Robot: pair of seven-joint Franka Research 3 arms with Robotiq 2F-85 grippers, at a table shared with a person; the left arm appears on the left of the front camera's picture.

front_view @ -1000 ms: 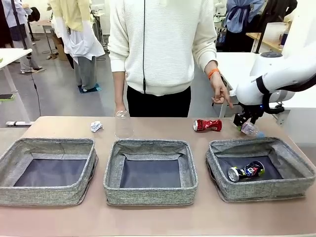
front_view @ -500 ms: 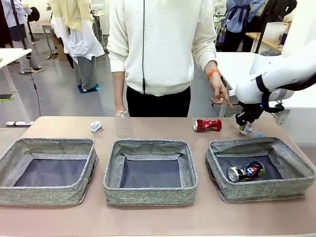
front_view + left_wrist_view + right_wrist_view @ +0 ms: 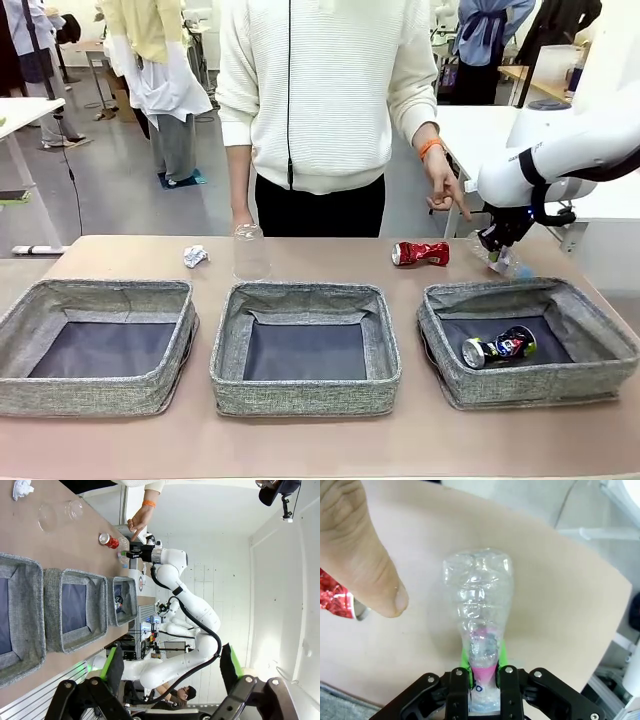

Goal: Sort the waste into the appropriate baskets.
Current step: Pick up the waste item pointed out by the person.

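Brown table, matte top. Person at far side, white zip sweater, orange wristband. White desk back left.

Robotics lab: white robot arm, work tables, bare white walls.

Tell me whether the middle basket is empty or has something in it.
Empty. The middle basket has a bare dark lining in the front view; the clear plastic cup stands outside, behind its far rim.
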